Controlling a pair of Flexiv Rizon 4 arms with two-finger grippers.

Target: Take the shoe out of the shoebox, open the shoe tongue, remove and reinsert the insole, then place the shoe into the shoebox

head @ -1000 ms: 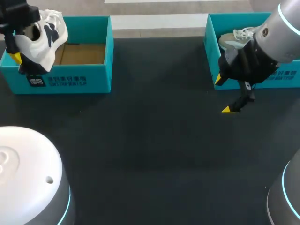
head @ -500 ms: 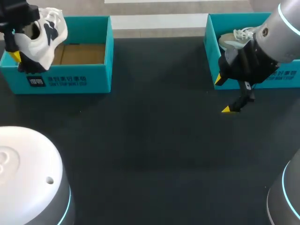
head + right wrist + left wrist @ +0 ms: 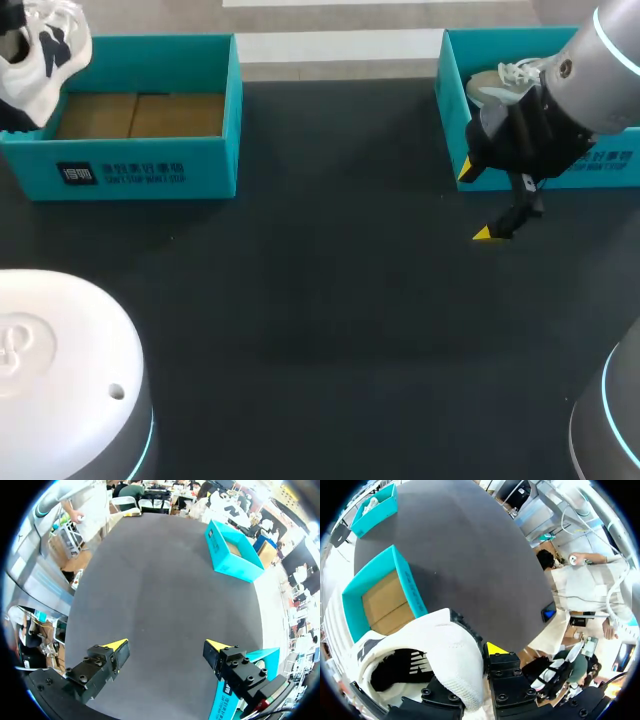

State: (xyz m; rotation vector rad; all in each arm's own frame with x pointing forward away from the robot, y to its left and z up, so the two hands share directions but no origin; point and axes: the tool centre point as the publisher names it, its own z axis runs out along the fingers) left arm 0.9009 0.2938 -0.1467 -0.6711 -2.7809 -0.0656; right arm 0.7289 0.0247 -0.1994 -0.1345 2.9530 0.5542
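A white shoe with dark side marks hangs over the far left end of the empty teal shoebox, whose cardboard floor is bare. My left gripper is shut on the shoe near its opening. One yellow fingertip shows beside it and the other is hidden behind the shoe. In the head view the left gripper is almost cut off at the picture's edge. My right gripper stands open over the dark table, just in front of the second teal shoebox, with nothing between its fingers.
The second shoebox holds a grey-white laced shoe. Between the two boxes lies the black tabletop. My left arm's white base fills the near left corner, and my right arm's base the near right.
My left arm has carried the white shoe to the left and farther back, off the box's middle to its left end. The right arm has stayed still.
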